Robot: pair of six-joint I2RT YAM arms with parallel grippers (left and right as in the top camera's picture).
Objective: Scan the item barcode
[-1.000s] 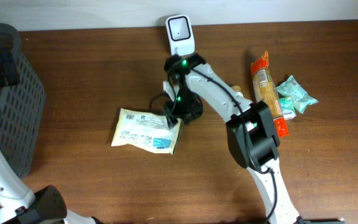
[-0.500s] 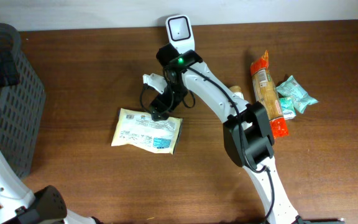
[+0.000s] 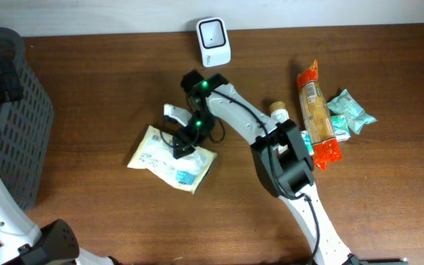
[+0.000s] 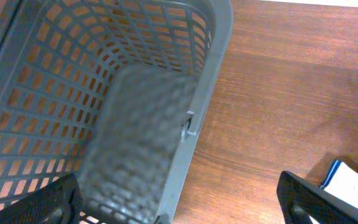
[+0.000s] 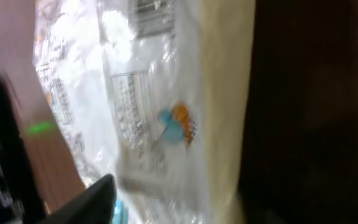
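1. The packet (image 3: 160,158), cream and white with blue print near one corner, lies flat on the brown wooden table (image 3: 87,88), left of the table's middle and turned at a slant.
2. In the right wrist view the packet (image 5: 166,112) fills most of the picture: glossy film, lines of small blurred print and a small orange and blue mark. None of the print can be read.
3. The right gripper (image 3: 177,129) hangs over the packet's upper right edge, pointing down at it. One white finger (image 3: 171,112) sits just beyond the packet's top edge and one black finger rests over its surface.
4. The fingers stand partly apart, but neither view shows whether they pinch the film or only touch it.
5. The white scanner (image 3: 213,40) stands at the far edge of the table, well apart from the packet, beyond the right arm's elbow.
6. To the right lie a long snack pack (image 3: 316,110) with orange ends and, just beside it, small teal packets (image 3: 350,112). A small pale round thing (image 3: 278,110) sits to the left of the snack pack.
7. A grey mesh basket (image 3: 9,118) stands at the table's left end.
8. The left gripper (image 4: 179,186) hovers above the basket's rim (image 4: 210,81), its jaws spread wide with nothing between them.
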